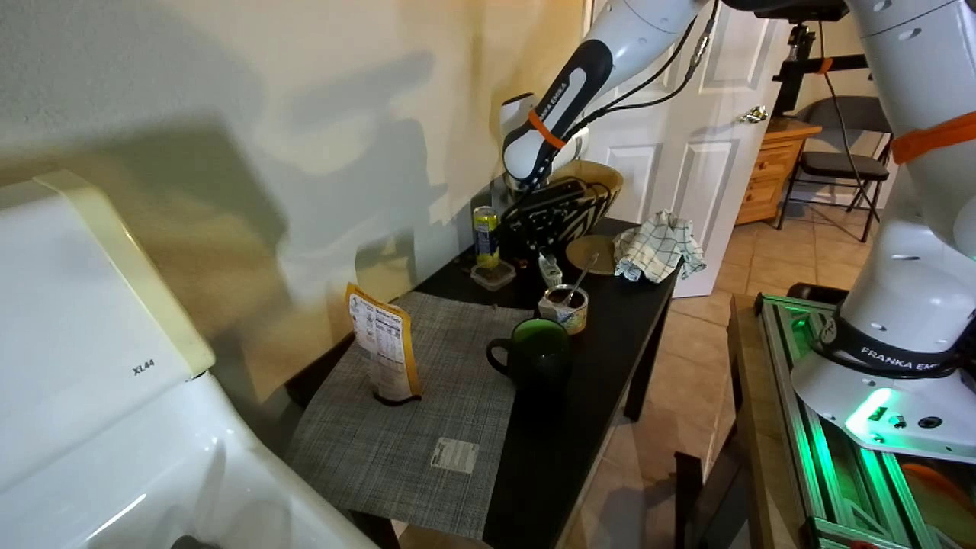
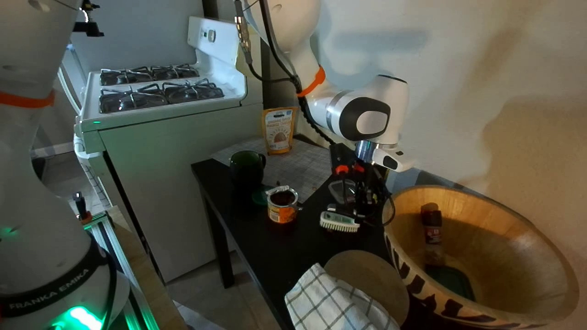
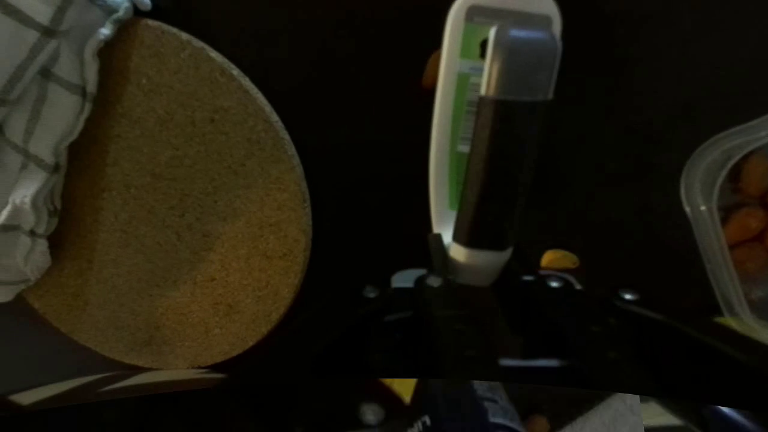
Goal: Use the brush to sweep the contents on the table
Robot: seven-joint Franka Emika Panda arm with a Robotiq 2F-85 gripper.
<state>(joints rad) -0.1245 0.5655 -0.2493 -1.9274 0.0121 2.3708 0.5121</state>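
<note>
The brush lies on the black table, its pale bristles showing in an exterior view. From the wrist, its white-and-green body and dark handle point away from me. My gripper is low over the table, shut on the handle's near end; one fingertip presses against its side, while the opposite one is lost in the dark. Loose on the tabletop lie a yellowish nut and a brownish one. In an exterior view the gripper stands just behind the brush.
A clear tub of nuts and a tall can stand close by. Around them are a round board, a checked cloth, a big wooden bowl, an opened tin, a mug and a pouch.
</note>
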